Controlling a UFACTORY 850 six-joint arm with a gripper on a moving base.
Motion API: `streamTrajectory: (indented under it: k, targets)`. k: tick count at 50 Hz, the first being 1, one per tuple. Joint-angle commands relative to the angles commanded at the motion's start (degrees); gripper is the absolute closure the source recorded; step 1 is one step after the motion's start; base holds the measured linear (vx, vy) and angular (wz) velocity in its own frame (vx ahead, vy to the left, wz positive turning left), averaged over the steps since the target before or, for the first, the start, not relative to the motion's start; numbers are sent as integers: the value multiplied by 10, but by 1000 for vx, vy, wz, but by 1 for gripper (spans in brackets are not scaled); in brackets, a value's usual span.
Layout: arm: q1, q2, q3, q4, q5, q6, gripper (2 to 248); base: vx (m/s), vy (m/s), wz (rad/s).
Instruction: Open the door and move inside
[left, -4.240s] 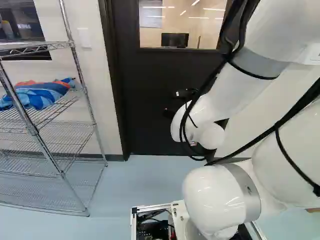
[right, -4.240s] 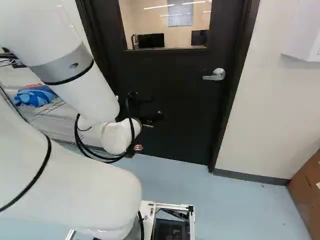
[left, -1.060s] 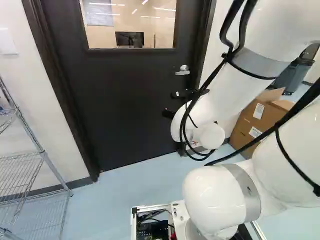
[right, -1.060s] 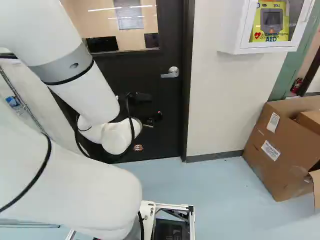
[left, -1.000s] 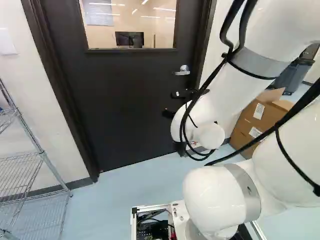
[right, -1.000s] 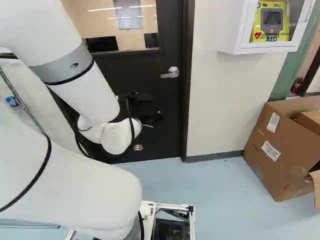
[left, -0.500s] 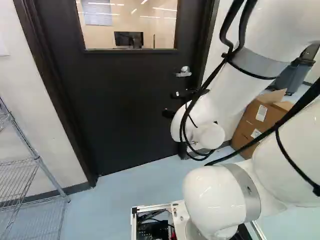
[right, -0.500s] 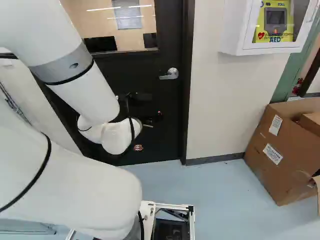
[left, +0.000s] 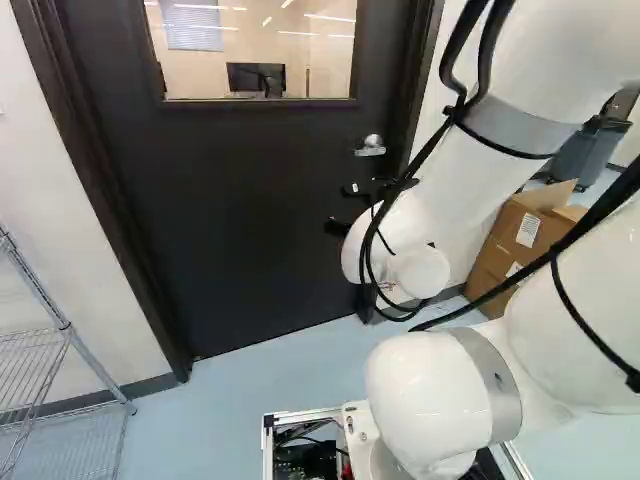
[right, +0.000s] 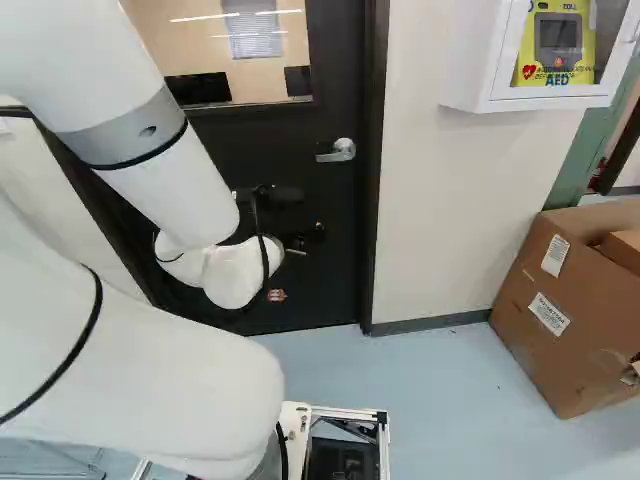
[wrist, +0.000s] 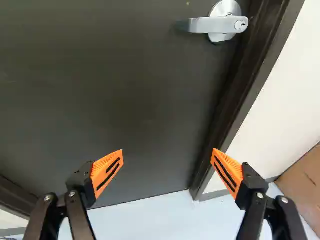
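Silver lever handle (wrist: 219, 24) on the black, shut door (wrist: 125, 95), ahead of the pincer (wrist: 167, 150) and higher, close to the door frame (wrist: 254, 62), long axis nearly level, free end away from that frame. Spread wide, with nothing between the orange pads (wrist: 106, 172). Probably needs to rise and ease toward the frame before closing.

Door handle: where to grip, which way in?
I'd take the lever handle by its free end, away from the door frame, coming straight at the door from the front, one finger above, one below. The bar lies roughly level and is slim, while its other end joins the round mount.
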Motion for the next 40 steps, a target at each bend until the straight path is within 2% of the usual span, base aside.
streamTrajectory:
  k: [15,40]
  targets:
    - [0,-3,-4,0,0,0,3,0,0,0]
    - [0,-15,-49,0,0,0,3,0,0,0]
